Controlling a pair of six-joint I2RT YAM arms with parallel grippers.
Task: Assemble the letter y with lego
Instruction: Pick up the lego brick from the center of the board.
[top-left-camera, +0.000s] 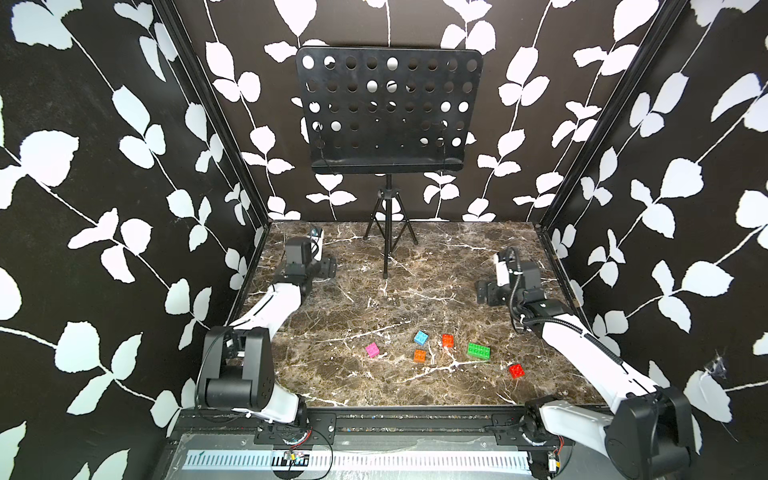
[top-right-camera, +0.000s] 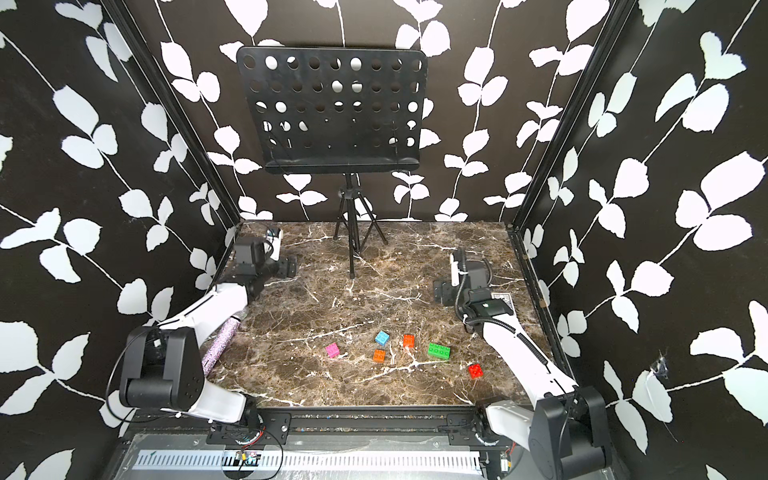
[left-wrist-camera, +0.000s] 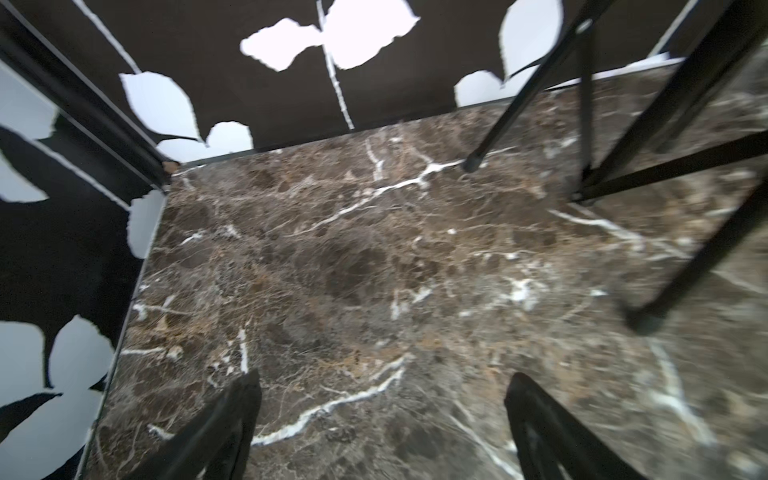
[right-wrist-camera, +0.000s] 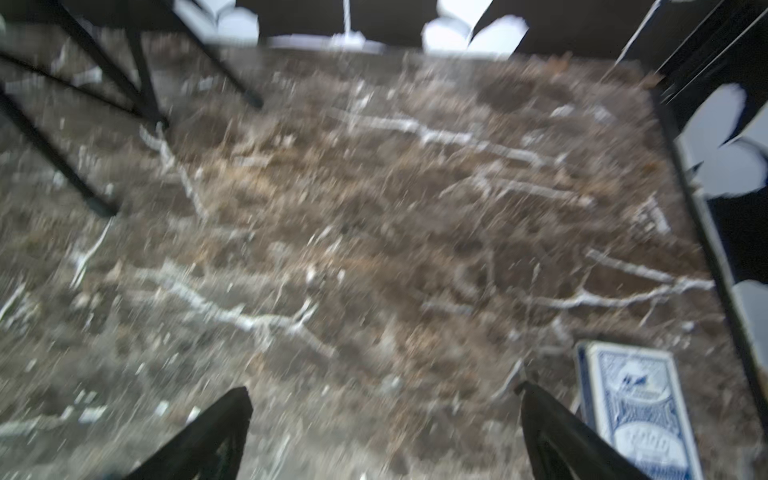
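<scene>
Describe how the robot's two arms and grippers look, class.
The left arm and right arm have white shells with black joint housings. A black ribbed cable runs along the right one. The left gripper and right gripper have black, tapered fingers.

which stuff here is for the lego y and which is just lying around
For the job: pink brick, blue brick, orange brick, darker orange brick, green brick, red brick.
Lying about: music stand, card box, glittery stick.
</scene>
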